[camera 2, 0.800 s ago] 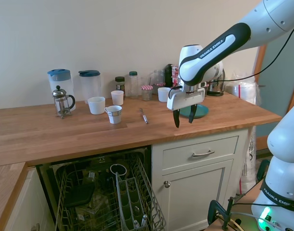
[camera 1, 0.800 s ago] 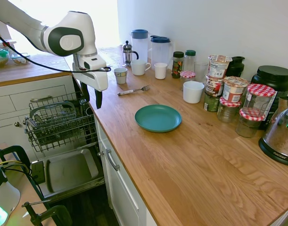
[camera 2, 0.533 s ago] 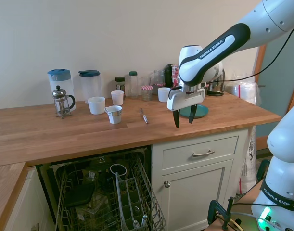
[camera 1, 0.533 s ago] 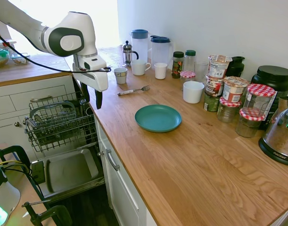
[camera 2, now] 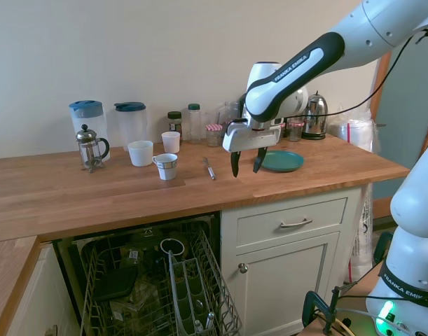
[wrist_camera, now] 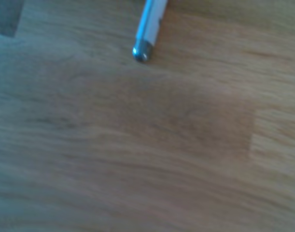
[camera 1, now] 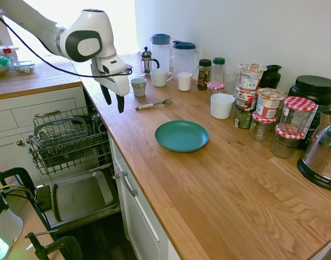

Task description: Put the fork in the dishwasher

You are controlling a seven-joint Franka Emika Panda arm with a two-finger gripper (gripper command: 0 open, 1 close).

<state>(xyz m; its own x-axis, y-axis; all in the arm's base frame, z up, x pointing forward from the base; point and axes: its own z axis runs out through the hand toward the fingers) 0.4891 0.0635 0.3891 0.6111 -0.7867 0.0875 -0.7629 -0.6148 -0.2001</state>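
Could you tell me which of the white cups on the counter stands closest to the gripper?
The small patterned cup, standing alone towards the counter's front. The gripper hovers well above the counter, some way off from it, while the handled mug and the other white cups sit further back.

The white arm (camera 2: 298, 66) bears "FRANKA EMIKA" in white capitals along the dark band of its forearm in the second exterior view. The same words run along a dark band on the robot's white base (camera 2: 408, 283) at the lower right of that view. The jars and tubs (camera 1: 251, 76) at the back of the counter carry printed labels, but their print is too small to read, and the wrist view shows no lettering.
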